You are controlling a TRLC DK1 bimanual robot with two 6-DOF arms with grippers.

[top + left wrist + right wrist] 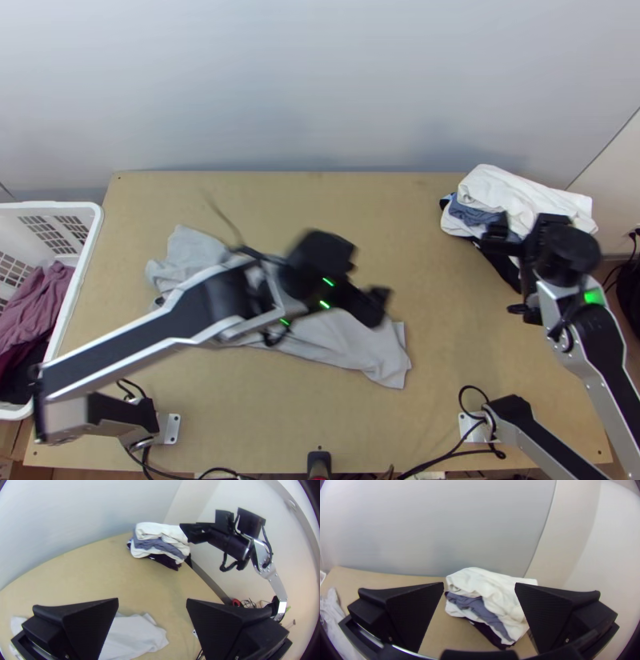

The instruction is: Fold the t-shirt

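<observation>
I see the t-shirt (352, 342) rumpled on the bench (448, 336), left of the clothes pile (504, 192). My left hand (374, 302) is also left; my right hand (524, 226) is near the pile; both wide open, empty.

Item, left arm (128, 340): stretched slantwise inward before me, its left gripper (378, 305) across the middle, two flat black fingers parted wide. Item, right arm (606, 344): doubled back on itself, forearm angled up the top view; right gripper (524, 227), fingers likewise wide apart.
</observation>
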